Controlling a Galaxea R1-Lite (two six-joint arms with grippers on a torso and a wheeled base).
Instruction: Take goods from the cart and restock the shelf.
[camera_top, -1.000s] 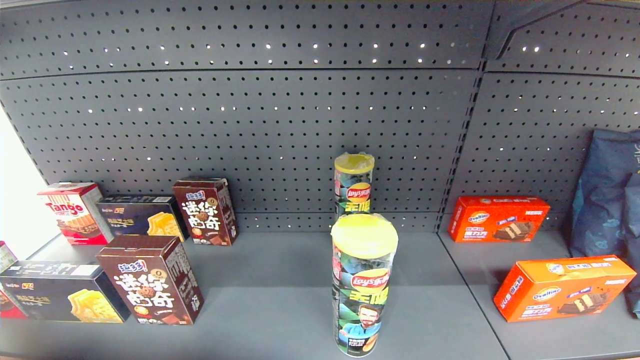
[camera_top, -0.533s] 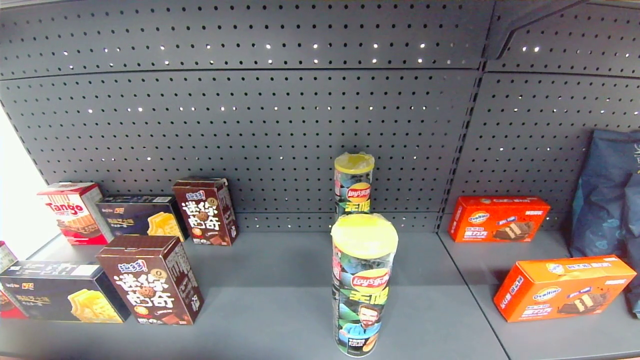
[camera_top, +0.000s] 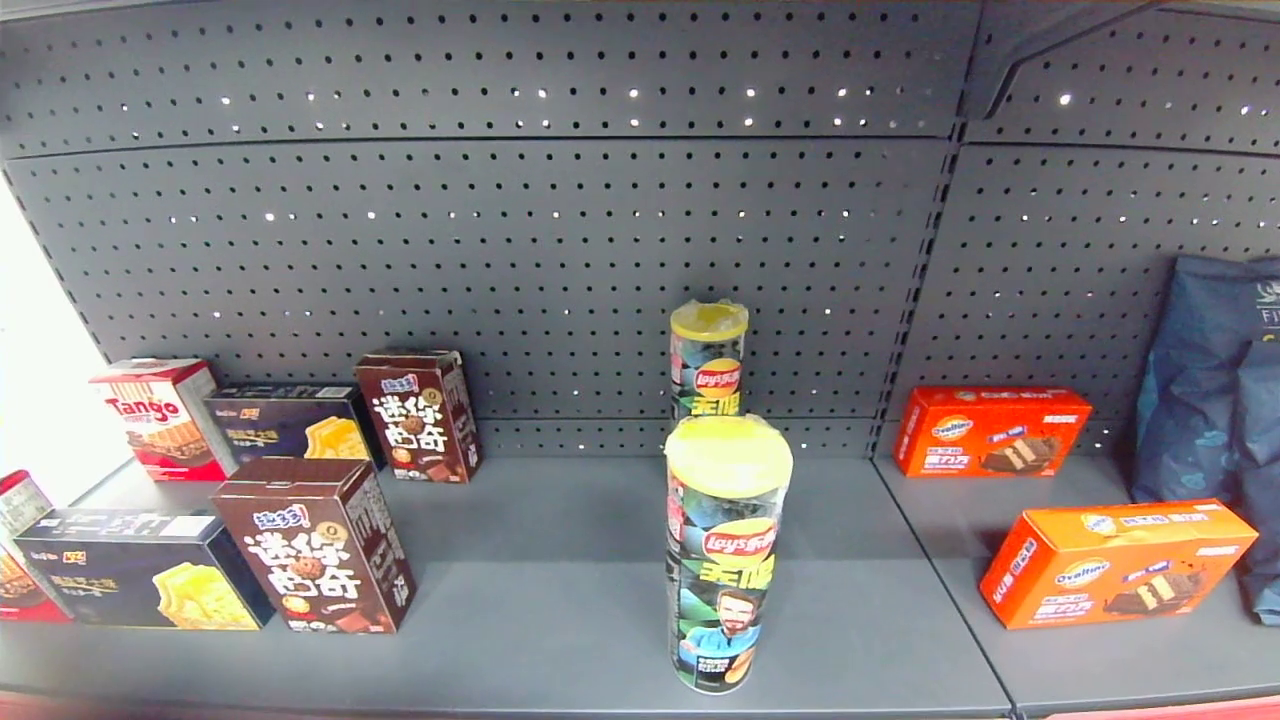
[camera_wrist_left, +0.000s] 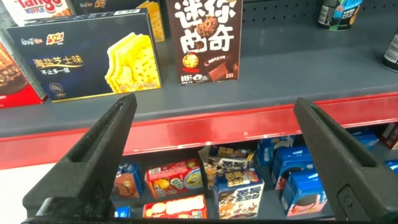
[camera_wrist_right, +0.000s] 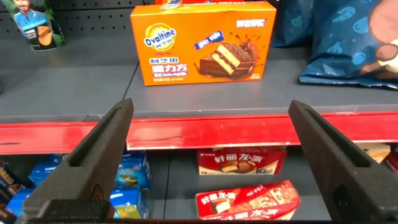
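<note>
On the grey shelf board (camera_top: 560, 560) two yellow-lidded chip cans stand in line, one at the front (camera_top: 728, 555) and one at the back (camera_top: 708, 360). My left gripper (camera_wrist_left: 214, 102) is open and holds nothing. It sits before the red shelf edge (camera_wrist_left: 186, 130), facing a brown cookie box (camera_wrist_left: 205, 37) and a dark cracker box (camera_wrist_left: 93, 56). My right gripper (camera_wrist_right: 211, 104) is open too, with nothing between its fingers. It faces an orange wafer box (camera_wrist_right: 202, 40) above the red shelf edge (camera_wrist_right: 217, 127).
Left on the shelf stand brown cookie boxes (camera_top: 315, 545), dark cracker boxes (camera_top: 145, 580) and a red wafer box (camera_top: 160, 415). Orange boxes (camera_top: 1115, 560) and blue bags (camera_top: 1210, 400) fill the right. A pegboard wall (camera_top: 560, 250) closes the back. A lower shelf holds several packs (camera_wrist_left: 236, 186).
The whole head picture has shifted a little, so the camera has moved; the red shelf edge now shows at the bottom. The goods on the shelf stand as before.
</note>
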